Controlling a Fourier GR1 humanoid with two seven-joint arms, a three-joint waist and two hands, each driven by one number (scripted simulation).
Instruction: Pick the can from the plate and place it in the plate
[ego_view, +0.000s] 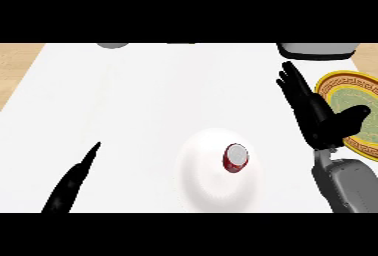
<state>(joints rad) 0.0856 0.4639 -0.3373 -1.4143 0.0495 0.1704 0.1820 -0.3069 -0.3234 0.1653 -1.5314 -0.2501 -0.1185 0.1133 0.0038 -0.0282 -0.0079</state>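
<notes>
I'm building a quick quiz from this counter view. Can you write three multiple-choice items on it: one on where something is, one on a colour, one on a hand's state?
1. Where is the can?
A. On the white plate
B. On the gold-rimmed plate
C. In the right hand

2. What colour is the can's side?
A. Green
B. Red
C. Blue

3. How is the right hand?
A. Curled round the can
B. Open, fingers straight, beside the gold-rimmed plate
C. Flat on the white plate

Answers:
1. A, since the can stands upright on the white plate, near its middle.
2. B, since red shows below its silver top.
3. B, since its fingers stretch out straight and hold nothing, with the can well apart from it.
</notes>
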